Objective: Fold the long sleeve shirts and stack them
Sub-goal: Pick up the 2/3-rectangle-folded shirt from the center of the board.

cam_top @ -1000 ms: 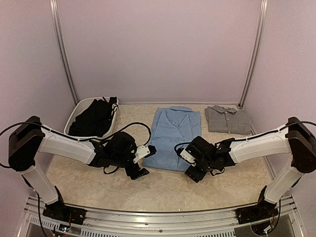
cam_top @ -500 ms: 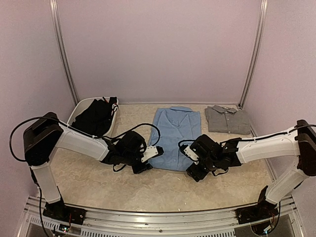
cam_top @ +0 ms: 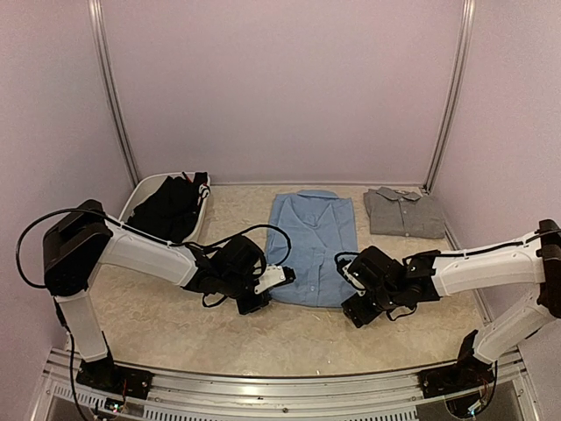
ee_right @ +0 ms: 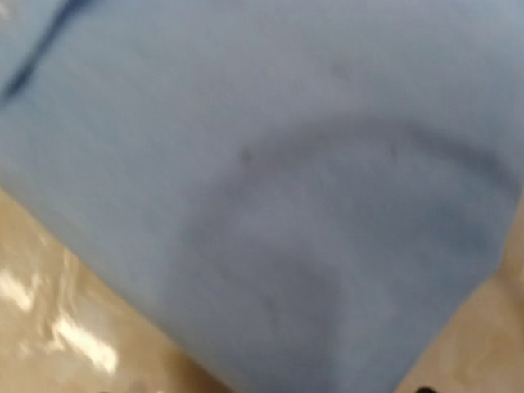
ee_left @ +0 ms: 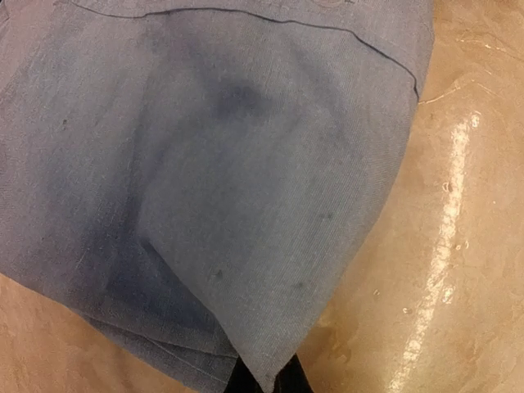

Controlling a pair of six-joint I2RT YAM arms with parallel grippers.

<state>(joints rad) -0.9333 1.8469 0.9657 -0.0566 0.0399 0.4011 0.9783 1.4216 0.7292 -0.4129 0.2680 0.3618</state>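
Light blue shirt (cam_top: 311, 247) lay flat mid-table, collar far, hem near. Left gripper (cam_top: 277, 281) sat at the near-left hem corner, jaws closed on a pinch of that cloth. Its wrist view showed the corner drawn to a point between the dark fingertips (ee_left: 282, 383).

Right gripper (cam_top: 352, 276) hung at the near-right hem corner. Its wrist view was blurred; the jaws looked spread with no cloth taken, though I could not be sure.

Grey shirt (cam_top: 405, 213) lay folded at far right. Black shirt (cam_top: 166, 210) was heaped in the white tub (cam_top: 140, 193) at far left.

Judged step: taking both hem corners for the hem-to-collar fold. The next move called for the right jaws to close on their corner, then an even lift toward the collar so the cloth would not skew.
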